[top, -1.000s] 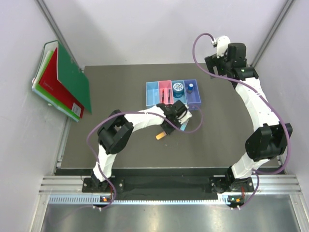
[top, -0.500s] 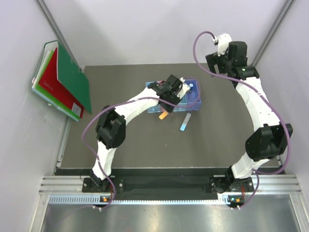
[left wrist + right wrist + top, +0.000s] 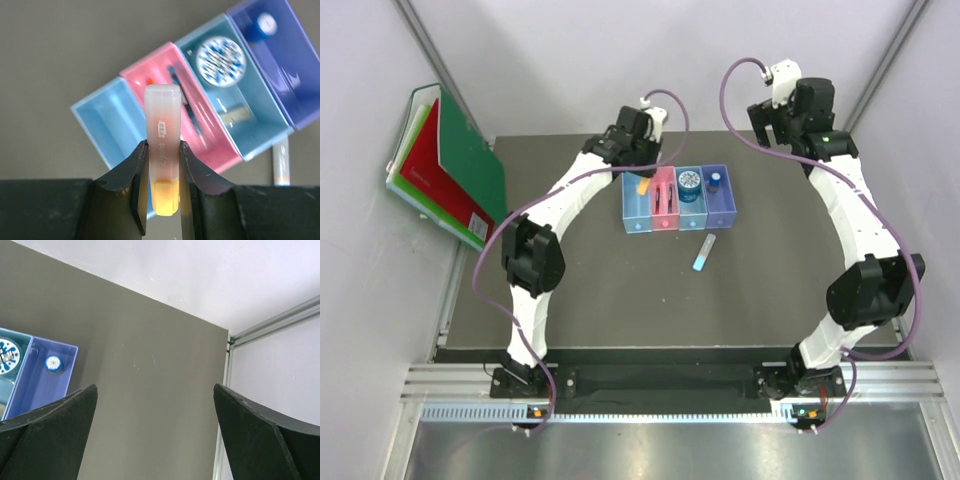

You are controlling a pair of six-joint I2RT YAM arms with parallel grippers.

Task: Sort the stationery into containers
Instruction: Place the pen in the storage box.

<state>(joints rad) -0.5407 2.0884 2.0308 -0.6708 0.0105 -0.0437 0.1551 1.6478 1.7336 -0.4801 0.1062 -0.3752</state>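
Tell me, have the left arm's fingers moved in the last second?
Yes. The left fingers, gripping the stick, swung from the near side of the bins across to their far side, now over the light-blue bin.

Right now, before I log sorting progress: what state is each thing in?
Left gripper: shut on yellow-pink stick.
Right gripper: open, empty.
Light-blue bin: empty.
Pink bin: holds pens.
Blue bin: holds round tin, eraser.
Violet bin: holds bottle.
Light-blue stick: lying loose on table, in no bin.
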